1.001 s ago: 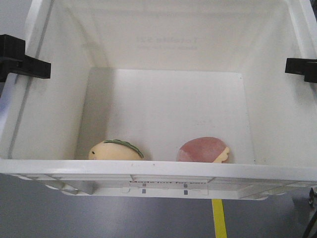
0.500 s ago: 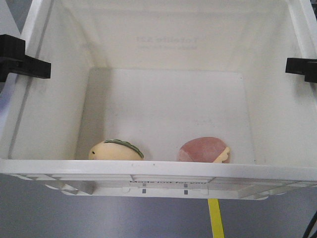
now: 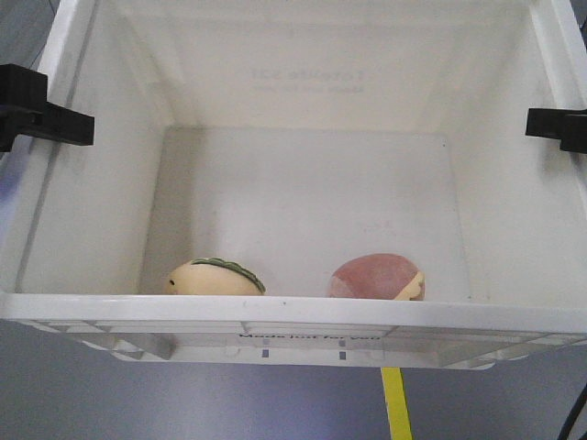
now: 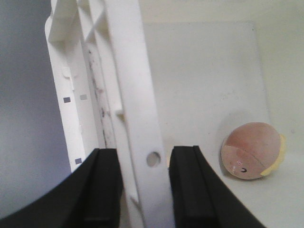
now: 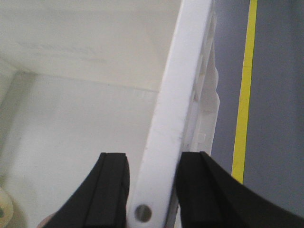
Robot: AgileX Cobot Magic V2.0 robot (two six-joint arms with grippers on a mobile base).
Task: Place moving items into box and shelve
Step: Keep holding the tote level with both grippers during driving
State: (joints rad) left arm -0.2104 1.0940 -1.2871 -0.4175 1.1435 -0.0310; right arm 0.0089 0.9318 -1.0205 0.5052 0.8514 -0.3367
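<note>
Left hand (image 4: 142,164), right hand (image 5: 153,164) clamp box (image 3: 119,309) rim; toys (image 3: 215,278) unmoved; stripe (image 3: 396,403) drifted left.

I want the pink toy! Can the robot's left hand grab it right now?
Probably not. The left hand is shut on the rim of the box, and the pink toy lies apart on its floor.

Finish log | we read the large white rectangular plastic crate (image 3: 293,312) as smooth, semi-gloss, with dark scuffs on one rim rib | pale yellow rounded toy (image 3: 211,280), pinkish-red dome toy (image 3: 376,275): matt, soft-looking | left gripper (image 4: 145,159) fingers (image 4: 190,190): matt black | grey floor (image 3: 138,394): smooth, faint sheen
</note>
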